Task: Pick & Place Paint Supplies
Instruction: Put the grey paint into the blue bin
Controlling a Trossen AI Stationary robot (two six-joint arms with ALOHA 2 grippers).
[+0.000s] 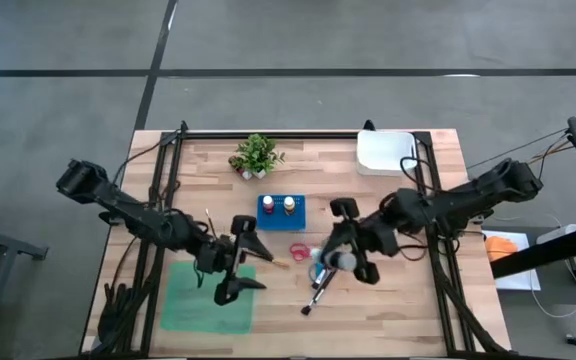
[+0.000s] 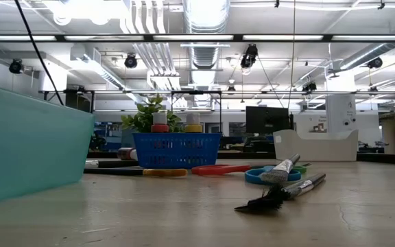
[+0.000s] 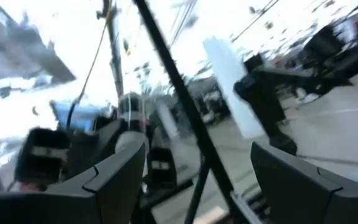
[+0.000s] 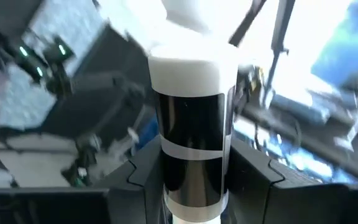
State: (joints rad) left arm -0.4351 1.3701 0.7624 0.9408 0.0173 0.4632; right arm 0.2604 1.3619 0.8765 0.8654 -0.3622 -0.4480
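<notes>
white-capped, the black paint bottle (image 4: 191, 143) sat clamped in the right gripper (image 1: 345, 262) above the brushes (image 1: 320, 290) and scissors (image 1: 299, 250) — probably bound for the blue basket (image 1: 281, 210) — while the left gripper (image 1: 240, 262) hung spread and empty over the green bin (image 1: 208, 298).

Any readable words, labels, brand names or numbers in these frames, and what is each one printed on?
None can be read.
Black paint bottle with white cap, shut in the right gripper: a plain pale band, no legible text.
Red-capped and yellow-capped bottles in the blue mesh basket: labels too small to read.
</notes>
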